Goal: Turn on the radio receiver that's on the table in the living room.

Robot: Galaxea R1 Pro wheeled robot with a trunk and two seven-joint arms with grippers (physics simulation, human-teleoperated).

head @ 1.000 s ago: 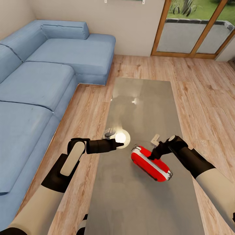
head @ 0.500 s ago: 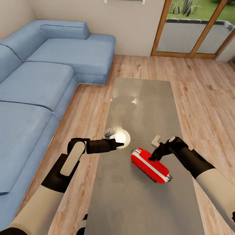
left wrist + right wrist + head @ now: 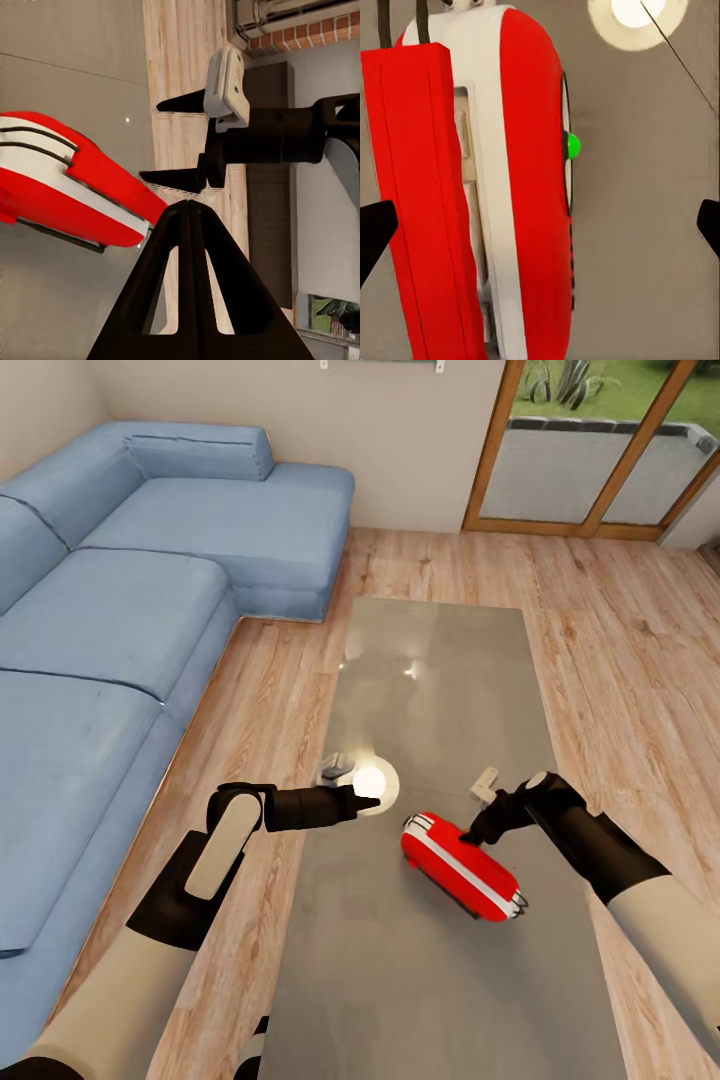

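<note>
The red radio receiver (image 3: 460, 865) with its white band lies slanted on the glossy grey table (image 3: 430, 660), near the right edge. My right gripper (image 3: 473, 835) is open just over the radio's long far side, fingers pointing down at it. In the right wrist view the radio receiver (image 3: 472, 195) lies below the gripper (image 3: 540, 223), with a small green dot (image 3: 573, 145) lit on its side. In the left wrist view the right gripper (image 3: 174, 140) stands just beside the radio receiver (image 3: 67, 184). My left gripper (image 3: 370, 800) is shut and empty, hovering left of the radio, its tips (image 3: 189, 204) closed to a point.
A blue sectional sofa (image 3: 120, 610) runs along the left of the table, with a strip of wood floor between. Wood-framed glass doors (image 3: 590, 460) stand at the back right. A bright lamp reflection (image 3: 372, 780) glares on the tabletop by the left gripper.
The right arm has drawn back slightly to the right. The radio turned a little a second ago and has lain still since. The left arm has not moved.
</note>
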